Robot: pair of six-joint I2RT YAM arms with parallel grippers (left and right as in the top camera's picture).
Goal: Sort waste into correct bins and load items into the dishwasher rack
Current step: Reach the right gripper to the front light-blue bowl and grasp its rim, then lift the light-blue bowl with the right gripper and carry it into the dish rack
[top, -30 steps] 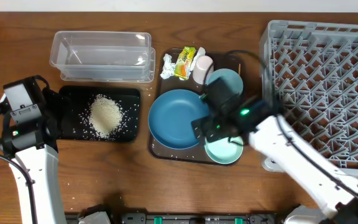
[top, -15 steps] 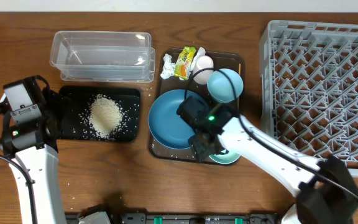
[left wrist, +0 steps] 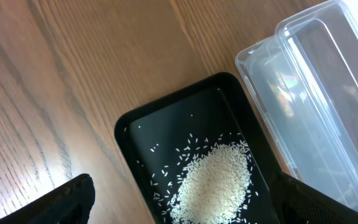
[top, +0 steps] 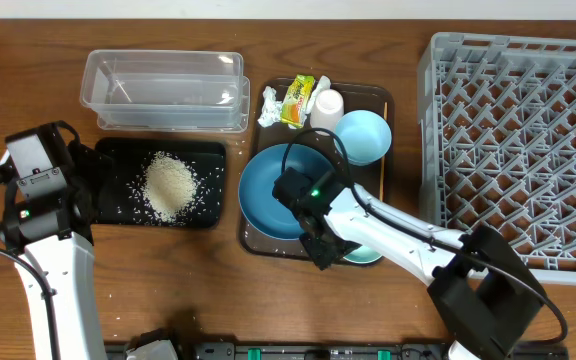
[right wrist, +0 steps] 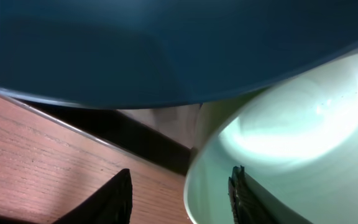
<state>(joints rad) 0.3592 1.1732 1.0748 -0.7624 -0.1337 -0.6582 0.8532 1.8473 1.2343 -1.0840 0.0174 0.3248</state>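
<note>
My right gripper [top: 323, 245] [right wrist: 179, 200] is open and straddles the left rim of a mint bowl [top: 365, 256] [right wrist: 291, 137]. One finger is inside the bowl; the other is outside, a gap off the rim. The large blue bowl [top: 266, 190] [right wrist: 166, 43] lies just behind. A pale blue bowl [top: 363, 137], white cup [top: 328, 103], yellow-green wrapper [top: 296, 100], white tissue [top: 267, 106] and thin wooden stick [top: 384, 140] sit further back. Rice [top: 171, 185] [left wrist: 216, 180] lies heaped in the black tray [top: 118, 158] [left wrist: 129, 124]. Over the tray's left end, my left gripper [top: 81, 190] [left wrist: 179, 205] stands open and empty.
The bowls, cup and waste rest on a brown serving tray [top: 253, 240]. The clear plastic tub [top: 163, 90] [left wrist: 316, 93] stands behind the black tray. The grey dishwasher rack [top: 518, 140] fills the right side. My right arm stretches across the table in front of the rack.
My right arm has swung left and forward, bringing its gripper down onto the mint bowl's left rim while its jaws narrowed. The pale blue bowl and cup are uncovered. The left arm is still.
</note>
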